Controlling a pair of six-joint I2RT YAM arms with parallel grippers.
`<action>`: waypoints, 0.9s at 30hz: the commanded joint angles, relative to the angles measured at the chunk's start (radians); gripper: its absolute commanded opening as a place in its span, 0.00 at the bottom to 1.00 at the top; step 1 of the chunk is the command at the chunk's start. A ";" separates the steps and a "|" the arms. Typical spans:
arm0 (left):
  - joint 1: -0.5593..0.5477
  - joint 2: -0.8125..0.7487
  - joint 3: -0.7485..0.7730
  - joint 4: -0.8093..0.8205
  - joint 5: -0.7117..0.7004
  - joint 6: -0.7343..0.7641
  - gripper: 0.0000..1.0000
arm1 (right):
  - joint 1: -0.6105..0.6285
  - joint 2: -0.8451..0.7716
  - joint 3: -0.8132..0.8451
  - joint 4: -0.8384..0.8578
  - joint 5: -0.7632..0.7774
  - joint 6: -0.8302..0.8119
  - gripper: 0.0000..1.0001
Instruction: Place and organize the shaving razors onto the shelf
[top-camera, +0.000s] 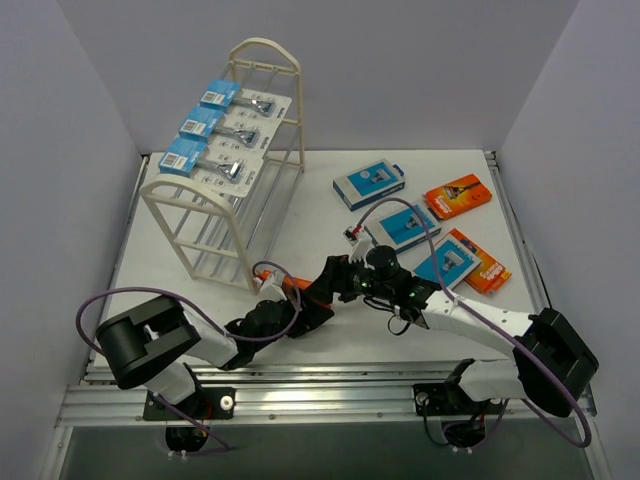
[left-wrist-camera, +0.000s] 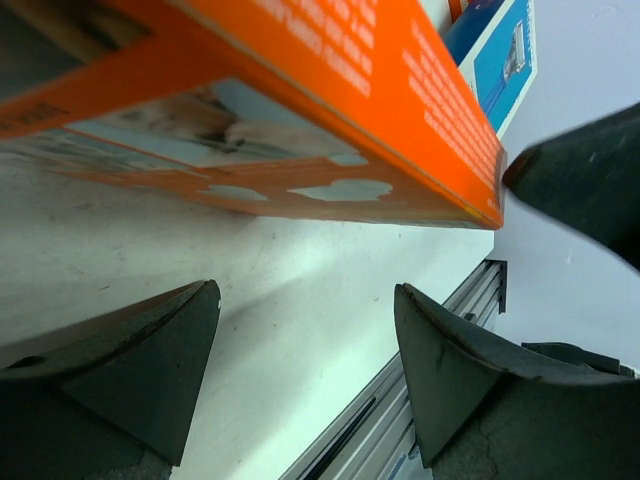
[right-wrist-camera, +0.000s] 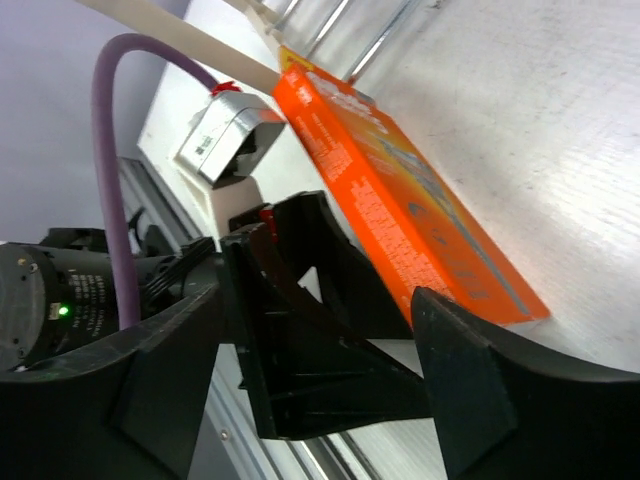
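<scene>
A glossy orange cardboard razor box, flat and rectangular with sharp printed edges, was seen tilted just beside the foot of the cream-white rod shelf. One long edge was lowered toward the matte white table, but contact with the table could not be made out. The box was gripped by neither arm.

The left gripper was held wide, its two dull black wedge-shaped fingers spread apart with only bare table between them and the box lying beyond their tips. The right gripper was also spread wide, its tips just short of the box's near corner; the black body of the left gripper was framed between its fingers. A smooth purple cable was looped above the left arm.

On the shelf's top tier of thin parallel rods, three white blister cards with blue headers were laid in a row, each showing a razor. Farther right on the table, well apart from the shelf, three blue-and-white boxes and two more orange boxes were scattered flat. A ribbed aluminium rail ran along the near edge of the table.
</scene>
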 joint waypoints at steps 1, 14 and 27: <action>-0.002 0.015 -0.062 -0.279 -0.002 0.038 0.82 | 0.002 -0.038 0.101 -0.199 0.077 -0.129 0.72; -0.022 -0.295 -0.050 -0.581 -0.028 0.075 0.82 | -0.061 0.014 0.267 -0.368 0.113 -0.322 0.79; -0.038 -0.741 -0.017 -1.064 -0.094 0.090 0.90 | -0.066 0.109 0.297 -0.339 -0.068 -0.439 0.84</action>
